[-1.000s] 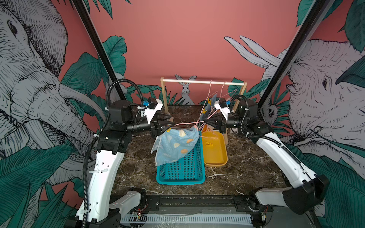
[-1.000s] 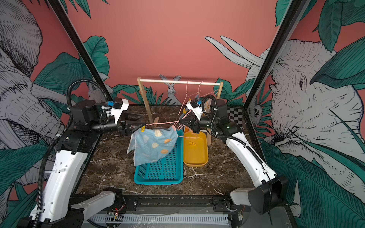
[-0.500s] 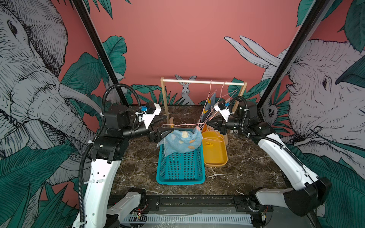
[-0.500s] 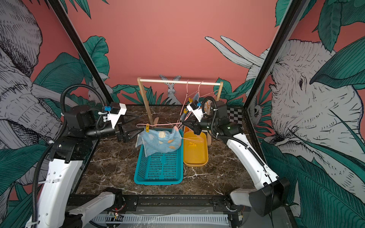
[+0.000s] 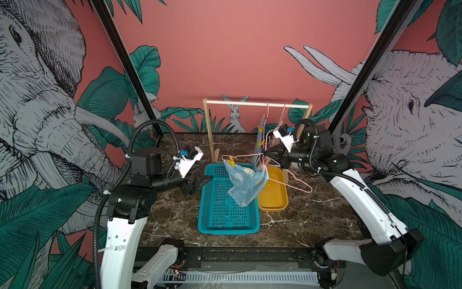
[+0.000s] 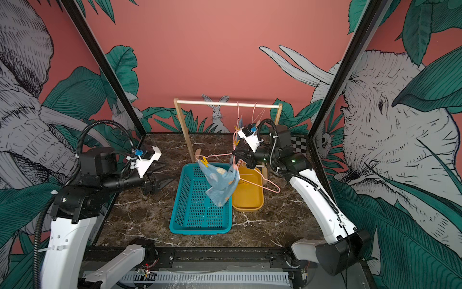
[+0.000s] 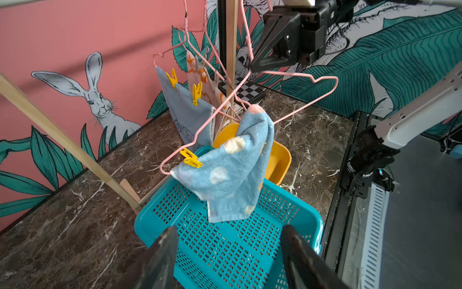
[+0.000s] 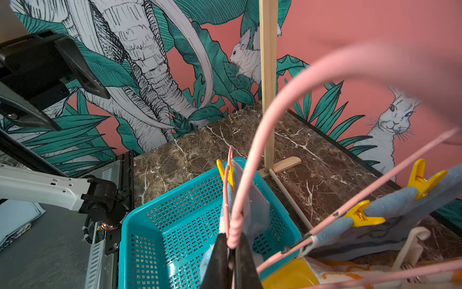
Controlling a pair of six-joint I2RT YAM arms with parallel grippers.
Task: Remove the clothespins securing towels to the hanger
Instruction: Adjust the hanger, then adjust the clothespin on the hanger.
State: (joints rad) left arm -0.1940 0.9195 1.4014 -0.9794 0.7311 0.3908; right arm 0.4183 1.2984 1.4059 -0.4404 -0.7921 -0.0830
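My right gripper (image 5: pixel 265 154) is shut on the twisted neck of a pink wire hanger (image 5: pixel 297 184), held over the baskets; the wrist view shows the wire pinched between its jaws (image 8: pixel 231 237). A light blue spotted towel (image 5: pixel 246 184) hangs bunched from the hanger. One yellow clothespin (image 5: pixel 231 162) pins its corner at the hanger's left end, seen closer in the left wrist view (image 7: pixel 191 158). My left gripper (image 5: pixel 208 179) is open and empty, level with the teal basket's left rim, apart from the towel (image 7: pixel 232 170).
The teal basket (image 5: pixel 207 222) and a yellow bin (image 5: pixel 275 200) sit mid-table under the towel. A wooden rack (image 5: pixel 257 103) at the back carries more pink hangers, with a blue towel (image 7: pixel 185 112) and a cream towel (image 7: pixel 200 75) held by yellow clothespins (image 7: pixel 172 78).
My left gripper has drawn back to the left and downward, away from the hanger's end. The light blue towel has gone from spread along the bar to bunched and drooping. The right gripper stays shut.
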